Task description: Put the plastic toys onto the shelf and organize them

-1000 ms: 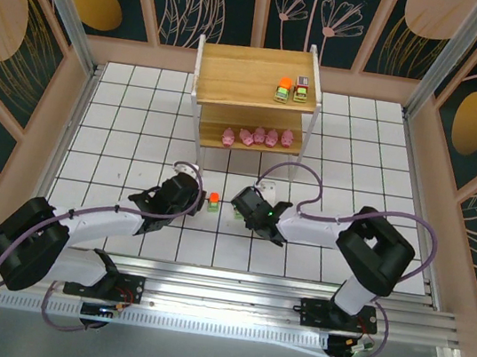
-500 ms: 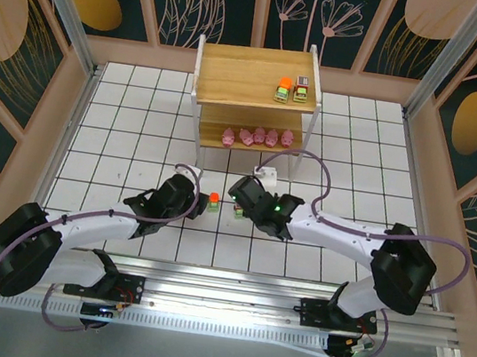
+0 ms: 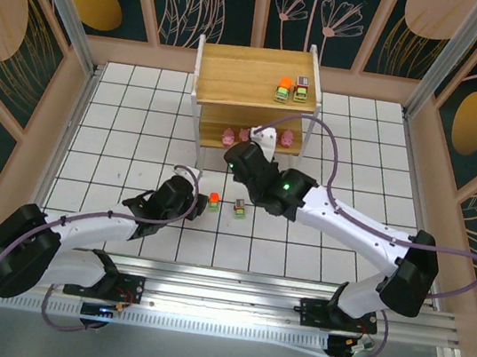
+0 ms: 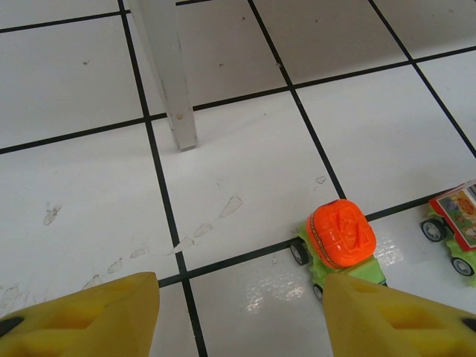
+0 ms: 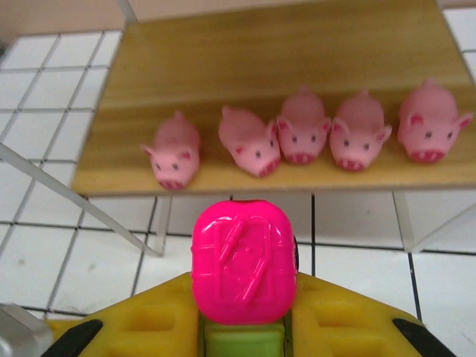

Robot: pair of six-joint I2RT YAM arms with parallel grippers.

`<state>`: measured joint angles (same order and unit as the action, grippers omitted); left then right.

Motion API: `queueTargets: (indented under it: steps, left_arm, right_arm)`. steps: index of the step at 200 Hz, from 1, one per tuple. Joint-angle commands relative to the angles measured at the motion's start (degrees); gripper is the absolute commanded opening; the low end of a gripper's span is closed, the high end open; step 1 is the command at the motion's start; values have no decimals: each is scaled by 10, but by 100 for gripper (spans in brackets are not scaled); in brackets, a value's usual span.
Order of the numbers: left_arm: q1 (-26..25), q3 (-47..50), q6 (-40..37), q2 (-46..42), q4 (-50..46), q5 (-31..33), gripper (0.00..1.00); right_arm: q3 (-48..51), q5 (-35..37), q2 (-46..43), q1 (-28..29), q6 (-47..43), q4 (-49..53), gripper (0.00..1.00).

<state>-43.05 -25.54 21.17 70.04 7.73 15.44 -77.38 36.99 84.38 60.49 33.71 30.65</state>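
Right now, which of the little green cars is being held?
The magenta-topped one, pinched in the right gripper; the others stand free on the table or shelf.
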Motion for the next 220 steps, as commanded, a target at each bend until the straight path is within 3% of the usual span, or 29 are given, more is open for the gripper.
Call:
queueTargets:
  steps: [1,68,129,220]
  left_arm:
    - [4,11,-4,-19,22,5,60]
    - [4,19,-5,-29,28,5,60]
    - [4,21,-3,-35,30,5,60]
    - [4,25,-3,-39,30,7,60]
  right_arm:
    - [-58,43,6,4,-33,17,25]
    - [-217,76,63,-5,-106,28,23]
    - [-342,64,132,-50,-145,54,23]
    - [-432,29,208,-107,-158,77,23]
